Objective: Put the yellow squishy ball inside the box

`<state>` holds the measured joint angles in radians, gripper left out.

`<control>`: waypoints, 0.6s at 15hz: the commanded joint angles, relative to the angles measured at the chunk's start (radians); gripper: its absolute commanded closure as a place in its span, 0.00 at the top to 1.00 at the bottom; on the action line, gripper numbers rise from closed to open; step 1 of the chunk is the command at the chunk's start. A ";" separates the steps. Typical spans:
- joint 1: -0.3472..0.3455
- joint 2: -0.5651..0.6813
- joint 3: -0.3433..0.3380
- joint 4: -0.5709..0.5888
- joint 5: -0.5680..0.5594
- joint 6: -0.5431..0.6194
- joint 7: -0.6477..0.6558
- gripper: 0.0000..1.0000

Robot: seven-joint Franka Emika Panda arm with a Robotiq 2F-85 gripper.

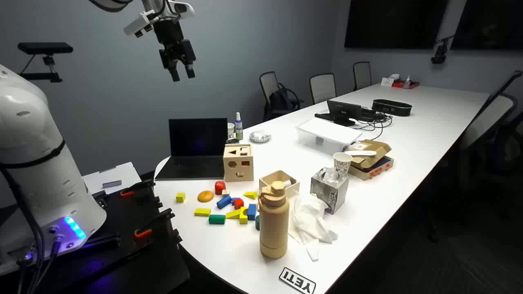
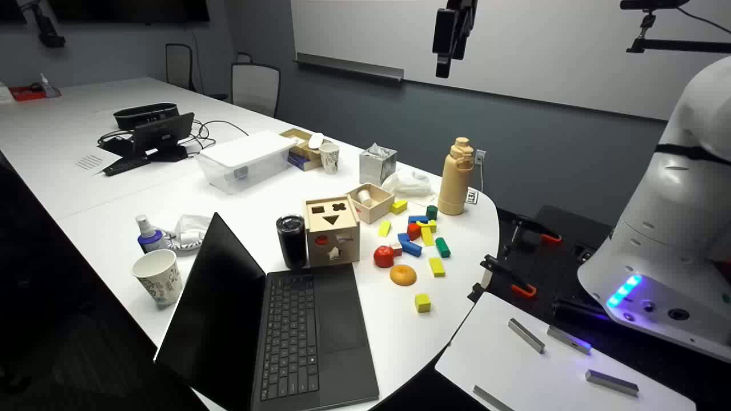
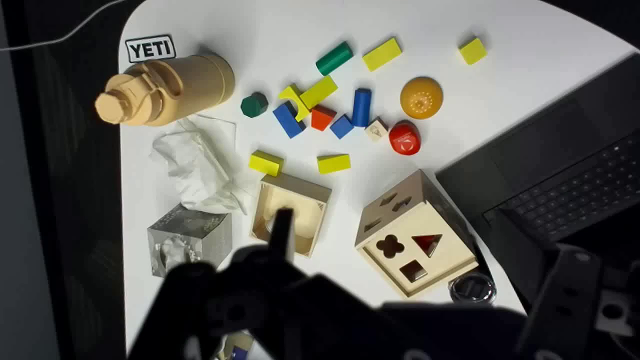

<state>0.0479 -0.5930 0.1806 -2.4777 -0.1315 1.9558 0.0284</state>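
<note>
Orange-yellow rounded ball (image 3: 421,98) lies outside the holed light-wood cube box (image 1: 239,168)

The ball rests near the box on the white tabletop (image 2: 405,342), with a glossy red rounded toy (image 3: 405,138) between the two. I take it for the task's ball because the brighter yellow wooden-looking blocks (image 3: 382,54) are hard-edged; its softness cannot be seen. Apart from the toy on its box side, it has bare surface around it, which should leave room for fingers to straddle it.

The black two-fingered gripper (image 1: 183,73) hangs well above the box's height, its fingers apart with nothing between them. The height probably serves to survey the spread before going down; the gap seems meant for a coming grasp, as the task looks barely begun.

The box stands upright, shaped holes in its top and sides, like a shape sorter. A black laptop (image 2: 291,337) lies just beside it and a black tumbler (image 2: 292,242) stands close to it on the side away from the ball, so sideways access looks cramped and entry from above the better bet. The ball looks wider than the holes showing, so it may have to be pressed through; whether the top comes off, I cannot tell. Across the box from the laptop sits an open-topped light-wood tray (image 3: 300,186), easily mistaken for the goal.
</note>
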 commanded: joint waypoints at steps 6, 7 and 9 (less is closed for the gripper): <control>-0.020 0.088 -0.045 -0.013 -0.012 0.123 0.074 1.00; -0.027 0.140 -0.052 -0.023 -0.014 0.193 0.094 1.00; -0.022 0.244 -0.065 -0.058 0.006 0.368 0.111 1.00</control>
<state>0.0319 -0.5012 0.1269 -2.5112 -0.1358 2.1341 0.0956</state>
